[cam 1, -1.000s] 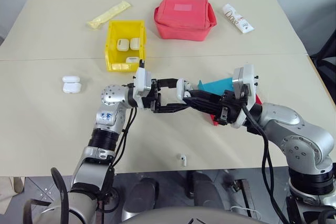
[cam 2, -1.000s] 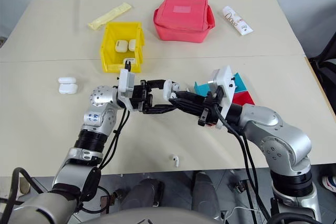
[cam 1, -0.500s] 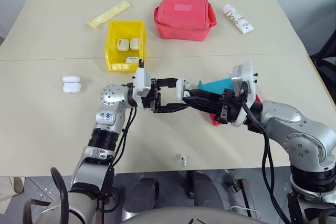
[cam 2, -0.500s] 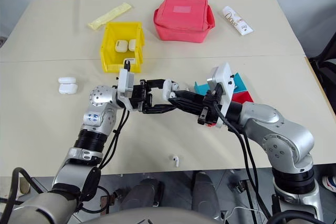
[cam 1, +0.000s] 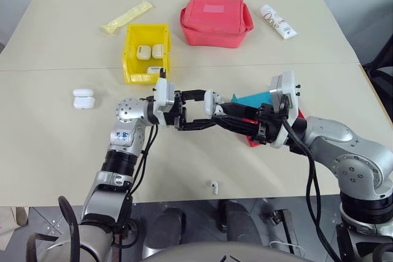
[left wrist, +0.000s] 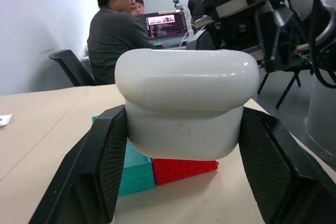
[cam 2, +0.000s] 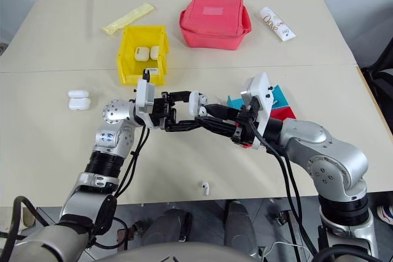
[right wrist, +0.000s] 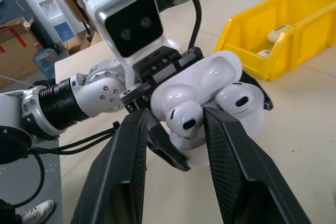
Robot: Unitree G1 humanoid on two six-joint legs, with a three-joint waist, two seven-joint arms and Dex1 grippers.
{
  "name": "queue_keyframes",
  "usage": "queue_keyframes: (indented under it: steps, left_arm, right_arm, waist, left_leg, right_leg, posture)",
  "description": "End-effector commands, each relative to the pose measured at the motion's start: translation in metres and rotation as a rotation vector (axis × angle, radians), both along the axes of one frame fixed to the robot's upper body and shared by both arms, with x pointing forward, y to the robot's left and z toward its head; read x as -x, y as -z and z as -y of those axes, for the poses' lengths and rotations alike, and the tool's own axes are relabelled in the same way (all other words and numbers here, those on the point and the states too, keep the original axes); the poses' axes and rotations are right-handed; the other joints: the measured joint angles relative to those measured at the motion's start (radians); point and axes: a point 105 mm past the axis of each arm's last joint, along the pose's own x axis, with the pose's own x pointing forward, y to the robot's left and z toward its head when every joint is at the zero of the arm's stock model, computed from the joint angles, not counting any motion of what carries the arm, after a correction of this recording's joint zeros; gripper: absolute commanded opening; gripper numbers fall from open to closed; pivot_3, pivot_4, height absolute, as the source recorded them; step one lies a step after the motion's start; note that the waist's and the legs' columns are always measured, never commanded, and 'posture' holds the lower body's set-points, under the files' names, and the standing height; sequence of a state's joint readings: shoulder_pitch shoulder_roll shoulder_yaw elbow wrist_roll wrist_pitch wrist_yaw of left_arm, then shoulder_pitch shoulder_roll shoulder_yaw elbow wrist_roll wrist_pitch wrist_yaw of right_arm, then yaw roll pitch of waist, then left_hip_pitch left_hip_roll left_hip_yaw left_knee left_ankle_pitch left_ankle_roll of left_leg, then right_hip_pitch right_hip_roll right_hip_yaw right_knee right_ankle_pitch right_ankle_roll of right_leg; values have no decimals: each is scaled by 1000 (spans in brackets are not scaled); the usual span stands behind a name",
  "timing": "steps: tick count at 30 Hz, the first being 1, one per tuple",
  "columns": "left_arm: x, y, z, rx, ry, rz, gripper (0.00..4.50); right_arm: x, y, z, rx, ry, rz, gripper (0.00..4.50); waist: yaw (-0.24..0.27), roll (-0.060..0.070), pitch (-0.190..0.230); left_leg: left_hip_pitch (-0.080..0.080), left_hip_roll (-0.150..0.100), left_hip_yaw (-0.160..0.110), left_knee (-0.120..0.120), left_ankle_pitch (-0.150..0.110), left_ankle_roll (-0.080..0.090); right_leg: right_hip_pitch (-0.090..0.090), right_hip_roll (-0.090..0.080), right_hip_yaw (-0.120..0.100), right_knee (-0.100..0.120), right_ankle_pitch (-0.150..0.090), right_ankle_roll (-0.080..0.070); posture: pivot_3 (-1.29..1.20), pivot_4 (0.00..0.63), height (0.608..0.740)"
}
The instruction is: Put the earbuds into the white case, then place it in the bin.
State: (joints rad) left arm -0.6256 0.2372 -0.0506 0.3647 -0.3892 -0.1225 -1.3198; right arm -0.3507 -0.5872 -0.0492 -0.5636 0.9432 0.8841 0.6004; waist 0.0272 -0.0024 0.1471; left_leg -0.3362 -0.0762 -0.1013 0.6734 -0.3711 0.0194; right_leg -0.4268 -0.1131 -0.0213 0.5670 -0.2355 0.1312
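Glossy white case (right wrist: 210,98) gapes, earbuds (right wrist: 185,118) protruding.

white case (left wrist: 186,103) open in my left gripper (cam 1: 207,110), two earbuds (right wrist: 185,118) half in, another earbud (cam 1: 214,185) on the table, yellow bin (cam 1: 131,46) beyond

Your left hand (cam 1: 195,110) points right, fingers clamped tight. Your right hand (cam 1: 222,115) points left to meet it, fingers (right wrist: 122,171) parted. Both arms are raised above the table.
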Motion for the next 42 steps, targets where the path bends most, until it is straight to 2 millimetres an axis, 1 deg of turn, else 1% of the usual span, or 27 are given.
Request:
queue_keyframes:
  steps: [1, 13, 22, 27, 30, 31, 33, 34, 36, 37, 40, 42]
  left_arm:
    - [4, -14, 3, 6, 30, 70, 2787]
    - [4, -12, 3, 2, 26, 55, 2787]
    - [-3, -10, 0, -21, -11, 44, 2787]
    - [-10, -7, 1, -95, -47, 61, 2787]
    - [-20, -7, 1, -185, -110, 83, 2787]
    - [-22, -9, 2, -210, -120, 103, 2787]
    - [-28, -11, 3, -271, -146, 140, 2787]
    - [-32, -11, 3, -317, -170, 173, 2787]
    - [-37, -7, 2, -391, -186, 215, 2787]
    - [-39, -6, 3, -403, -188, 218, 2787]
    - [-42, -9, 5, -399, -189, 213, 2787]
    - [-43, -11, 7, -400, -189, 216, 2787]
  right_arm:
    - [2, -11, -2, 4, -9, 46, 1706]
    - [5, -20, -3, 13, -32, 69, 1706]
    - [5, -25, 1, 28, -16, 94, 1706]
    - [-1, -29, 11, 74, 40, 130, 1706]
    - [-11, -34, 21, 167, 117, 163, 1706]
    - [-16, -37, 23, 207, 150, 182, 1536]
    - [-21, -52, 15, 223, 146, 228, 1113]
    - [-24, -57, 9, 232, 147, 237, 802]
    - [-30, -60, 1, 257, 147, 239, 121]
    - [-32, -59, -3, 278, 145, 234, 56]
    - [-37, -51, -14, 346, 127, 226, 56]
    - [-38, -42, -20, 393, 103, 213, 56]
  waist:
    - [0, 0, 0]
    - [0, 0, 0]
    - [0, 0, 0]
    - [2, 0, 0]
    - [1, 0, 0]
    - [1, 0, 0]
    - [0, 0, 0]
    - [-1, 0, 0]
    - [-2, 0, 0]
    - [-2, 0, 0]
    - [-2, 0, 0]
    - [-2, -1, 0]
  left_leg:
    - [0, 0, 0, 0, 0, 0]
    - [0, 0, 0, 0, 0, 0]
    - [0, 0, 0, 0, 0, 0]
    - [0, 0, 0, 0, 0, 0]
    - [0, 0, 0, -1, 0, 0]
    - [0, 0, 0, -1, 0, 0]
    - [0, 0, 0, -1, 0, 0]
    - [0, 0, 0, -1, 0, 0]
    - [0, 1, 1, -3, 0, 0]
    - [0, 1, 0, -5, 1, 0]
    - [0, 1, 0, -6, 1, 0]
    - [0, 0, 0, -6, 1, 1]
  right_leg:
    - [0, 0, 0, 0, 0, 0]
    - [0, 0, 0, 0, 0, 0]
    - [0, 0, 0, 0, 0, 0]
    - [0, 0, 0, 0, 0, 0]
    - [0, 0, 0, -1, 0, 0]
    - [0, 0, 0, -1, 0, 0]
    - [0, 0, 0, -1, 0, 0]
    - [0, 0, 0, -1, 0, 0]
    - [-1, 0, 0, -1, 0, 0]
    - [-1, 0, 0, -1, 0, 0]
    - [-2, 0, 0, -2, 0, 0]
    - [-2, 0, 0, -2, 0, 0]
  posture:
    - [0, 150, 740]
    - [0, 150, 740]
    - [0, 150, 740]
    - [0, 150, 740]
    - [0, 150, 740]
    - [0, 150, 740]
    - [0, 150, 740]
    - [0, 150, 740]
    - [0, 150, 740]
    - [0, 150, 740]
    - [0, 150, 740]
    - [0, 150, 740]
